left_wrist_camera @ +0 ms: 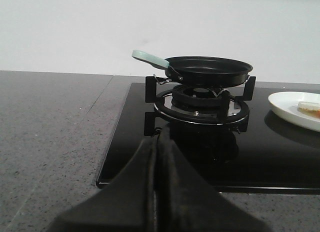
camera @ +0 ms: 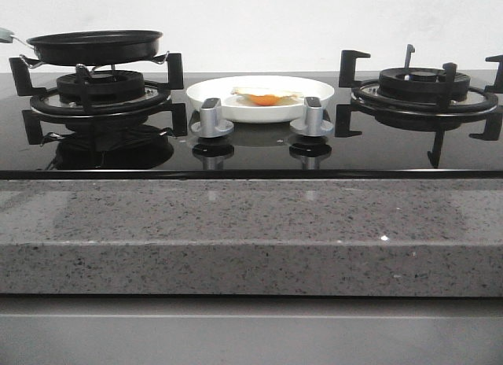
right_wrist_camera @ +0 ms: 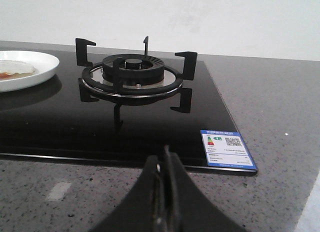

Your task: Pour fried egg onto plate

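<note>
Behind two knobs, plate holds fried egg; pan empty.

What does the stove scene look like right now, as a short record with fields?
fried egg: lying on the plate, yolk showing
plate: on the glass hob between the two burners, behind the knobs
frying pan: on the left burner, looks empty
right burner: bare
left gripper: shut, holding nothing
right gripper: shut, holding nothing
</note>
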{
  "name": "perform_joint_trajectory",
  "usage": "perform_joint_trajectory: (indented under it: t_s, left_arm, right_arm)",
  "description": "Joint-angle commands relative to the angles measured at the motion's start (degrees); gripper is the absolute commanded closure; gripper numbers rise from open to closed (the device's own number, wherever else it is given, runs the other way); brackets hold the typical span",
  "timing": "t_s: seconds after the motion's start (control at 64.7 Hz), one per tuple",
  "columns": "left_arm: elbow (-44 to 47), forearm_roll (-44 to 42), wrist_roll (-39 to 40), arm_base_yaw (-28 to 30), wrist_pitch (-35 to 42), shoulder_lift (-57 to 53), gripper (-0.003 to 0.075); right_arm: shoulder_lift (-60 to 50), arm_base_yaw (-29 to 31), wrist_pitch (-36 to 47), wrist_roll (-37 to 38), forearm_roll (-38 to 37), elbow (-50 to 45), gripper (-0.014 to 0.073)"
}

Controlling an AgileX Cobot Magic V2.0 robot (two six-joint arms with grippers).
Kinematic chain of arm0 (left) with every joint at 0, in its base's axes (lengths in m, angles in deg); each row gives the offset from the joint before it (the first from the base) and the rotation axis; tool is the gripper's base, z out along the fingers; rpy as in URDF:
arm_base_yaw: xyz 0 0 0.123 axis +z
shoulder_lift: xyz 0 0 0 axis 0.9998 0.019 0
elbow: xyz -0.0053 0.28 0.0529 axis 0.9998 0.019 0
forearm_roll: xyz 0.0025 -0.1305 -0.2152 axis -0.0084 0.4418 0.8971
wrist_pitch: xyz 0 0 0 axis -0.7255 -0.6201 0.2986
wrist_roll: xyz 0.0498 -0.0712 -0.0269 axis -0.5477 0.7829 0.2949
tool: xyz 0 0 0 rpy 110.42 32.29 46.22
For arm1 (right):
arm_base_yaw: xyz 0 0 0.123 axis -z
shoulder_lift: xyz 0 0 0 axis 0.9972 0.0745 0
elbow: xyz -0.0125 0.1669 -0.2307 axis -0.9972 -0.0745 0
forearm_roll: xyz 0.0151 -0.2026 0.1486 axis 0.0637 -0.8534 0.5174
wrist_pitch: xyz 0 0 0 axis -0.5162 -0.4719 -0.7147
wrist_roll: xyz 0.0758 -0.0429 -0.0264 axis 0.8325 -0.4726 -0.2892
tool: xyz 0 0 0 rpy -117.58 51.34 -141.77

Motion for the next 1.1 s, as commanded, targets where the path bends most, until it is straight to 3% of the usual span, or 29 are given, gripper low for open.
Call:
perform_joint_trajectory:
  t_s: [0.0,1.083]
  left_arm:
    - [0.3,0.6,0.5,0.1,4.7,-1.0,0.0739]
    - [0.3,0.6,0.5,0.1,4.7,-1.0,0.0739]
  right_arm:
    - [-1.2,0.3,4.5,0.0,0.5,0.2,0.0662]
    - [-1.2,0.3,4.9,2.0,-0.6,0.2,0.0662]
